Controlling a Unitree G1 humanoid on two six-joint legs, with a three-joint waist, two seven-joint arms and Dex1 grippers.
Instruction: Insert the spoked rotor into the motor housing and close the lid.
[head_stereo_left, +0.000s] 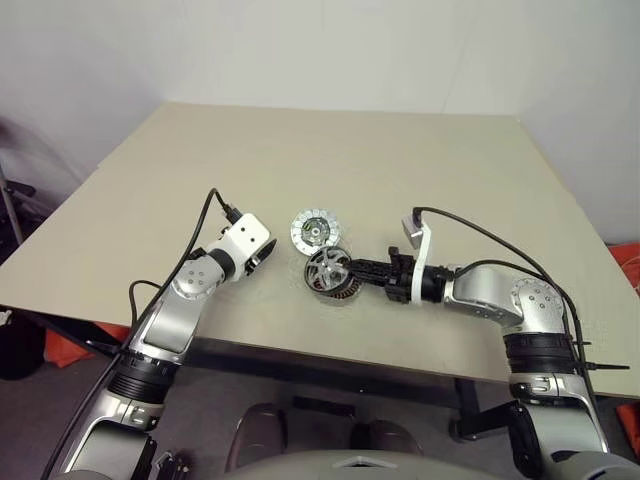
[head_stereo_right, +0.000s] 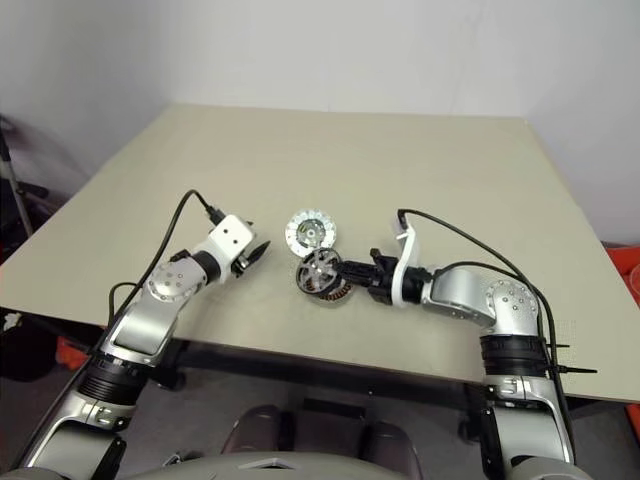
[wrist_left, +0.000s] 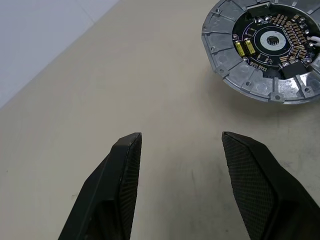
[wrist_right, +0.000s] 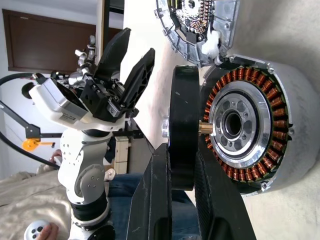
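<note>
In the centre of the frame, the right pincer (head_stereo_left: 362, 268) is closed on the shiny silver spoked rotor (head_stereo_left: 326, 267), holding it at the copper-wound round motor housing (head_stereo_left: 338, 288) on the beige worktop (head_stereo_left: 330, 160). Left of it, the left pincer (head_stereo_left: 268, 255) stands half open and empty. Just above lies the flat toothed silver lid (head_stereo_left: 315, 231).

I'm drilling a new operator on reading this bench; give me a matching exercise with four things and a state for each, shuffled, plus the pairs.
Things:
1. spoked rotor
2. motor housing
3. lid
4. left gripper

States:
A. lying flat on the table, untouched
B. open, holding nothing
C. clamped on edge in the right gripper
D. standing open side up, copper windings showing

Pairs: 1-C, 2-D, 3-A, 4-B
</note>
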